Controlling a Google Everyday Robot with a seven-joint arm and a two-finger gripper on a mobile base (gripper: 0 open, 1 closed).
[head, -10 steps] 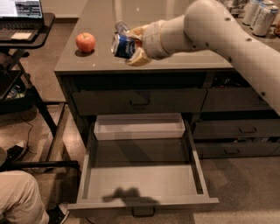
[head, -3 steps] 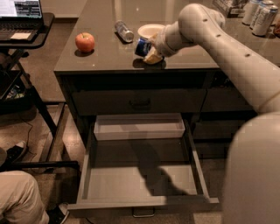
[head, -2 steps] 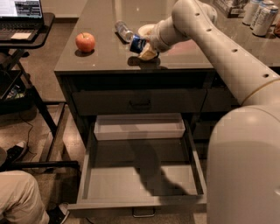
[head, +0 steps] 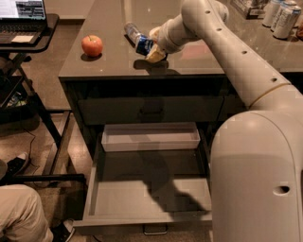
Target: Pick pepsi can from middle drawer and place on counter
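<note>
Gripper: the gripper point(head: 148, 49) is over the counter point(head: 109, 64), at 12 o'clock from the open drawer, near the counter's front edge.
Claw state: the 2 fingers are opening around the pepsi can, with 1 pale pad point(head: 155, 56) visible below it and to its right.
Pepsi can: the pepsi can point(head: 142, 46) is between the fingers, tilted, low over the counter top. A dark shadow lies directly under it. Whether it touches the surface cannot be told.
Arm: the white arm point(head: 227, 52) reaches in from 4 o'clock, and its large body fills the lower right.
Middle drawer: the middle drawer point(head: 142, 196) is pulled fully out at 6 o'clock from the gripper. Its grey floor carries the arm's shadow, and a small metal handle sits on its front.
Tray: a pale shallow tray point(head: 150, 141) sits just above the drawer's rear, under the counter front.
Apple: 1 red apple point(head: 92, 45) stands on the counter at 9 o'clock from the gripper, apart from it.
Bottle: 1 clear bottle point(head: 131, 31) lies on its side at 11 o'clock from the pepsi can, just beside it.
Far cans: tall white-and-silver cans point(head: 280, 16) stand at 2 o'clock on the far counter.
Laptop: an open laptop point(head: 21, 10) sits on a black desk at 10 o'clock.
Person: a leg in tan trousers point(head: 21, 215) shows at 8 o'clock.
</note>
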